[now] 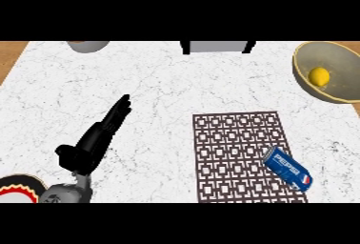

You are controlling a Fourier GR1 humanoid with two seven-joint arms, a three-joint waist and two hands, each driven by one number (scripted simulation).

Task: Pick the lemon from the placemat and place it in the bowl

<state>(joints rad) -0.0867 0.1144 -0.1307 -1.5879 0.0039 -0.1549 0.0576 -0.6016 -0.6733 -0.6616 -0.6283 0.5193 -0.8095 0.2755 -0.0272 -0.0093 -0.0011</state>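
Sitting inside the bowl (336, 51) at the counter's (155, 86) far right is the lemon (320, 76), well apart from the placemat (232, 157). On the mat's right edge lies a blue can (287, 168) with white lettering reading "PEPSI" and a red-and-white round mark. Left of the mat, the left hand (98, 138) rests released, fingers straight, holding nothing. The right hand is out of view
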